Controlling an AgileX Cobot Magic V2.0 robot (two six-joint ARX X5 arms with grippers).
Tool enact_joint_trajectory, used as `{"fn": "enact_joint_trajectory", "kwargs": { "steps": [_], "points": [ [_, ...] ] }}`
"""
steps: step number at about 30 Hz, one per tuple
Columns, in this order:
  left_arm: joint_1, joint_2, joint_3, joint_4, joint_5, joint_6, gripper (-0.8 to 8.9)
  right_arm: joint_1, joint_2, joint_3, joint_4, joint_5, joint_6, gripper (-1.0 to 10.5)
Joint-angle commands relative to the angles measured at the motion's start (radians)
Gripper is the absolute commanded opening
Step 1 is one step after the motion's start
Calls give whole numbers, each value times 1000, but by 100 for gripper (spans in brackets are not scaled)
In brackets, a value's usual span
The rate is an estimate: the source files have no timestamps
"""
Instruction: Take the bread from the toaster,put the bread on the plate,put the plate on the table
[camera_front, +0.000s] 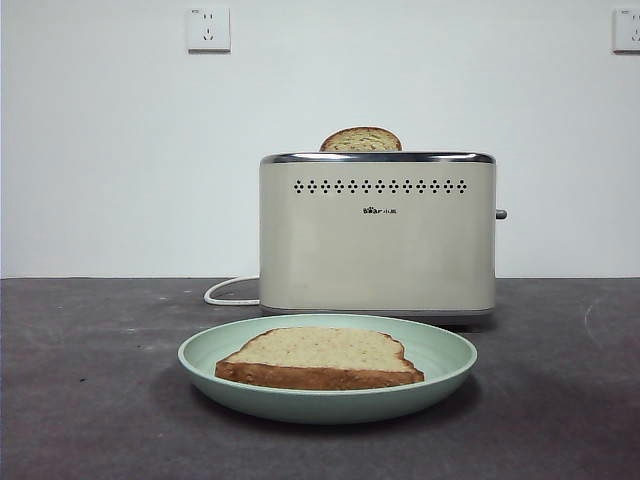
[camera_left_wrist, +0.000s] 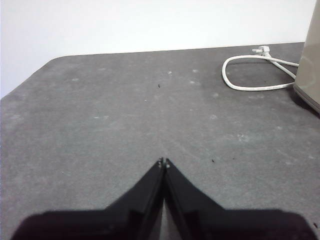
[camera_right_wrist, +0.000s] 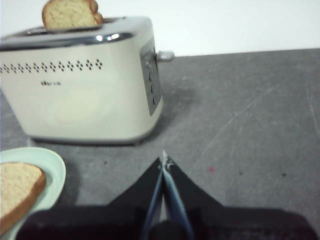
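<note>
The bread (camera_front: 320, 358) lies flat on the plate (camera_front: 440, 352), off to the side of the right claw (camera_right_wrist: 164, 162). Another slice (camera_front: 361, 140) pokes out of the toaster (camera_front: 377, 235). Both claws are pressed together over the counter (camera_front: 90, 400), the left claw (camera_left_wrist: 163, 162) well short of the cord (camera_left_wrist: 250, 75).

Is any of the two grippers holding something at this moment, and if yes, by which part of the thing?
Nothing is held. The left gripper and the right gripper both have their jaws shut on nothing, over the bare table.
</note>
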Motion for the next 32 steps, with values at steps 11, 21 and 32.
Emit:
{"fn": "enact_joint_trajectory", "kwargs": {
  "steps": [11, 21, 32],
  "points": [
    [3, -2, -12, 9, -1, -6, -4, 2, -3, -51, 32, 1, 29, 1],
    [3, -2, -12, 9, -1, -6, -4, 1, -3, -51, 32, 0, 29, 1],
    [3, -2, -12, 9, -1, -6, -4, 1, -3, -51, 32, 0, 29, 1]
  ]
}}
